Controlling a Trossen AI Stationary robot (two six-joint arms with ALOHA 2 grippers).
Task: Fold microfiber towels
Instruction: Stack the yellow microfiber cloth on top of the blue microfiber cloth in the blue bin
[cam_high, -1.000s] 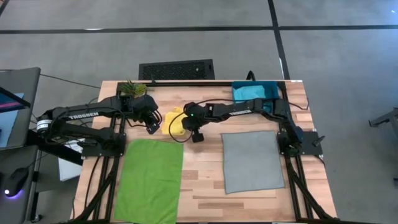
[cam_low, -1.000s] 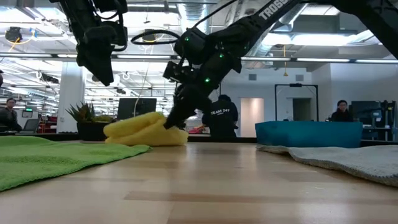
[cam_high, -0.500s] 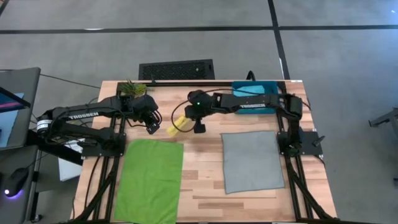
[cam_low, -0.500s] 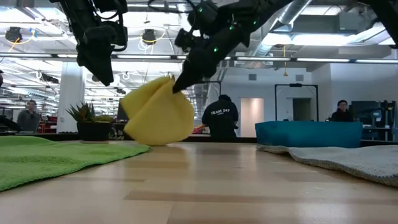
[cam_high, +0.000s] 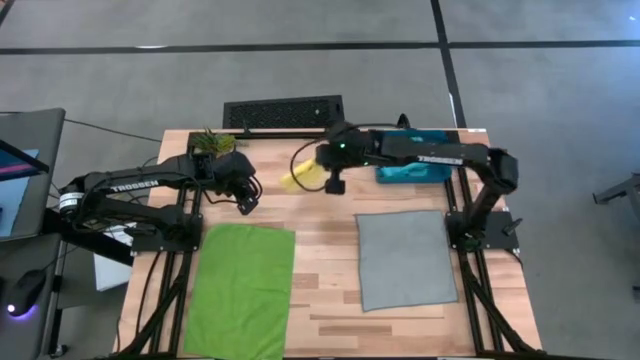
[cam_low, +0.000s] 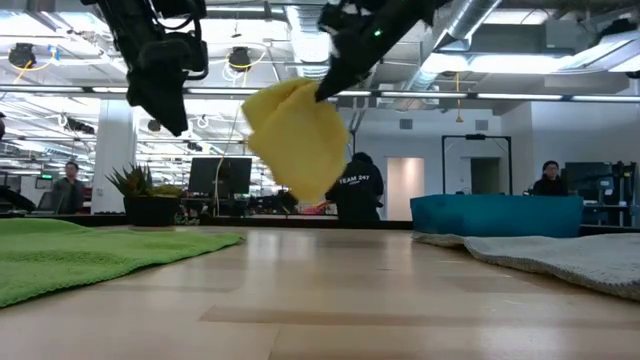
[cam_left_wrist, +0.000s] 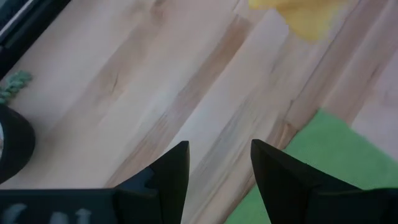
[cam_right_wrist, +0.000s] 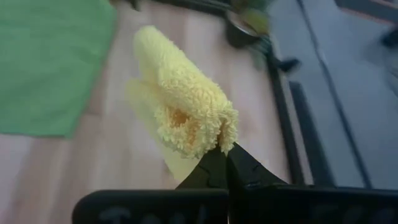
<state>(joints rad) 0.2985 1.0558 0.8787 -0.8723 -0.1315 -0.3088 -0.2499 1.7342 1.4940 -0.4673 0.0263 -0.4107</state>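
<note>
we see the right gripper (cam_low: 322, 92) pinched tight on the yellow towel (cam_low: 296, 135), which hangs in the air above the table (cam_high: 320, 260) (not touching it). the left gripper (cam_left_wrist: 214, 165) waits nearby, fingers apart.

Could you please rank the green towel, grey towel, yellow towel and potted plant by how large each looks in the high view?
1. Green towel, though the grey towel looks close in size.
2. Grey towel.
3. Yellow towel, bunched, held off the table by the right hand.
4. Potted plant.
</note>
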